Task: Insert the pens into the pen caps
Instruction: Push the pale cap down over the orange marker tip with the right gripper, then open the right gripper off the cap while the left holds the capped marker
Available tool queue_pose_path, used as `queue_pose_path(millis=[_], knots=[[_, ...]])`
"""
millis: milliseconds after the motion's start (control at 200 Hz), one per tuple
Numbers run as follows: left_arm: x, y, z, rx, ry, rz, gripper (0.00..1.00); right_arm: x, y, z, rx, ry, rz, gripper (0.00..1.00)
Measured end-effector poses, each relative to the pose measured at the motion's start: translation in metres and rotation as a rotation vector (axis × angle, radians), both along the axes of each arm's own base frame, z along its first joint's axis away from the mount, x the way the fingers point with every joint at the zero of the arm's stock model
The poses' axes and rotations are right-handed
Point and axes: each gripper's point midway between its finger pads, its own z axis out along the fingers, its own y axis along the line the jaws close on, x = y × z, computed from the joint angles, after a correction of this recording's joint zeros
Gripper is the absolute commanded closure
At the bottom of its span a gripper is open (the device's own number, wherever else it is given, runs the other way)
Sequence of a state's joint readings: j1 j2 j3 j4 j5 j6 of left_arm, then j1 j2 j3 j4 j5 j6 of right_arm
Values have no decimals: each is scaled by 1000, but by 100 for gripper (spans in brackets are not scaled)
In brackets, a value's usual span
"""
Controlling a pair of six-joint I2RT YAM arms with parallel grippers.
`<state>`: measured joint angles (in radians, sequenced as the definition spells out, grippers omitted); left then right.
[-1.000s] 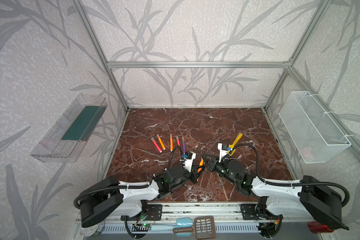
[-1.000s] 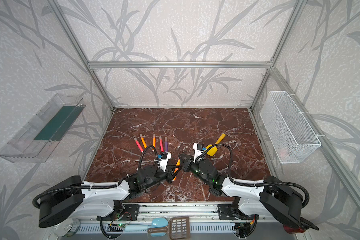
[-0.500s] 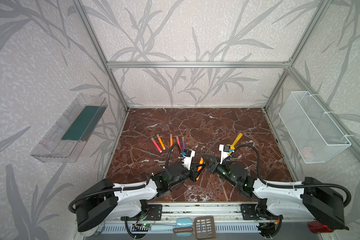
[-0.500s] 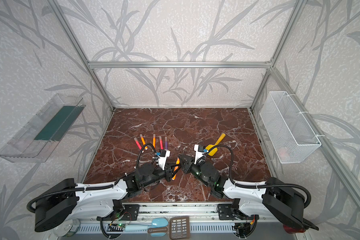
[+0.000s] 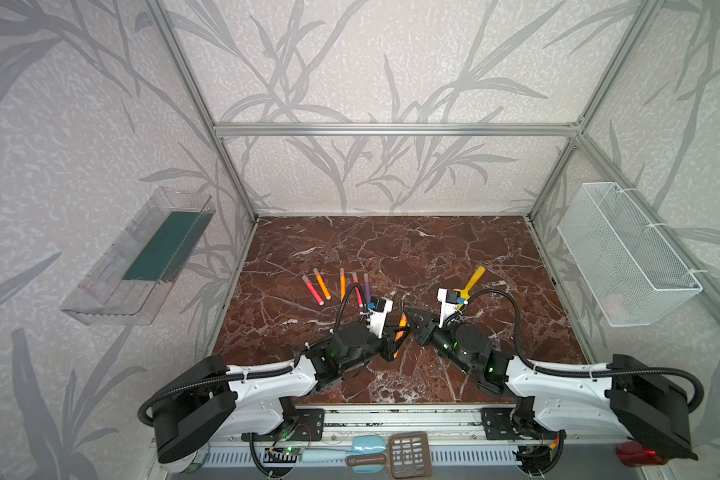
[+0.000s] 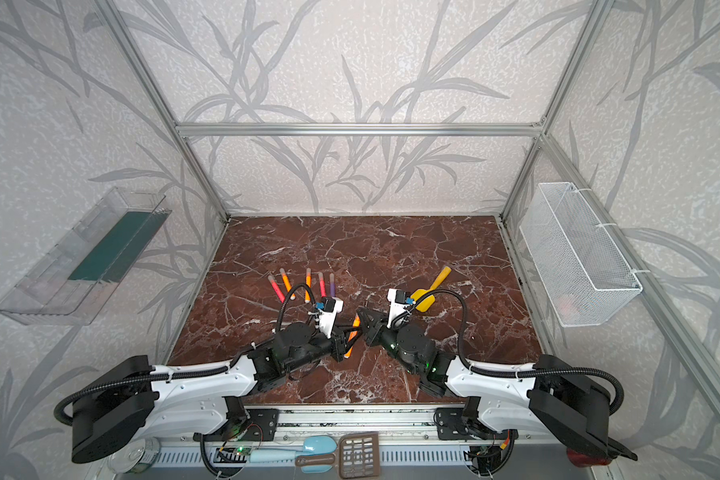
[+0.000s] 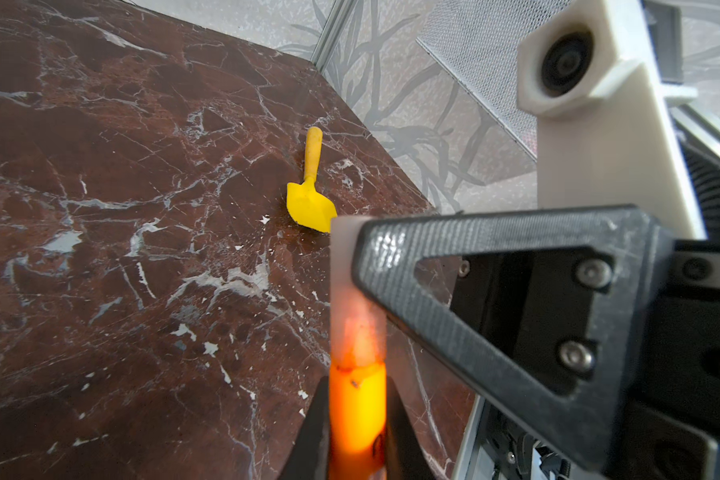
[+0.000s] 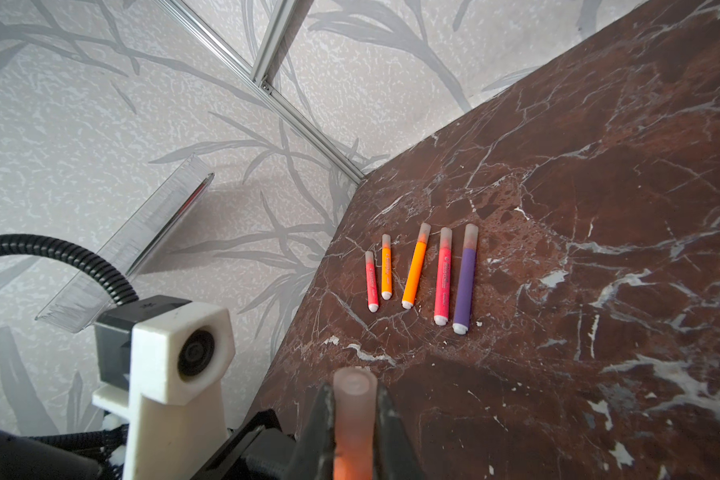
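Five pens (image 8: 414, 268) are lying side by side in a loose row on the desk (image 5: 412, 249), between its middle and its left edge. Each is wearing a frosted cap on the far end and showing a white plug at the near end. From the left edge inward they are running pink, orange, orange, pink, purple. In a top view the left arm's black ribbed cable (image 5: 347, 293) is arching across the near ends of some of them. A yellow plastic scoop (image 7: 310, 203) is resting right of the middle, its flat blade partly hidden in a top view behind the right arm's white camera mount (image 5: 449, 301). A clear tray (image 5: 142, 257) and a white wire basket (image 5: 624, 257) are hanging on the side walls, off the desk. Near the middle of the front edge the two arms are meeting tip to tip above the marbled surface. The left pincer (image 7: 356, 415) is clamping tight on the glossy round barrel of the orange pen (image 7: 356, 395). The right pincer (image 8: 354, 419), its black ridged fingers (image 7: 495, 237) pressed together, is squeezing the pen cap (image 7: 356, 332), a cloudy pinkish tube. The pen's tip is showing inside that tube, which seems to be reaching the barrel's shoulder, though the close blur is making that hard to judge.
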<state>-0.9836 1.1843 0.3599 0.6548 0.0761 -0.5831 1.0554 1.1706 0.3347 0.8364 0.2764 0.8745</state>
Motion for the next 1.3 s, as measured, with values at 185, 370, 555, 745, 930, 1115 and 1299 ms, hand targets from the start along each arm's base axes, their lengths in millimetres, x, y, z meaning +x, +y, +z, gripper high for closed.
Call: queue_pose_path(millis=[185,370,555,745,930,1115,1299], knots=[[0,2,8,-9,-25,-2,100,-1,2,7,19,-24,8,92],[0,3,19,-30,-56,-1,100,-9,5,13,19,-46,46,74],[7,7,28,-50,-88,31,100,-26,-1,20,6,-72,90,64],[8,7,32,-59,-109,33,100,-35,-18,33,0,-129,89,50],[3,3,29,-42,-120,-7,100,-35,-32,41,-47,-171,62,45],[-4,-1,21,3,-133,-57,100,-23,-41,36,-95,-166,20,40],[-13,-6,14,39,-149,-104,100,4,-47,30,-135,-116,-17,37]])
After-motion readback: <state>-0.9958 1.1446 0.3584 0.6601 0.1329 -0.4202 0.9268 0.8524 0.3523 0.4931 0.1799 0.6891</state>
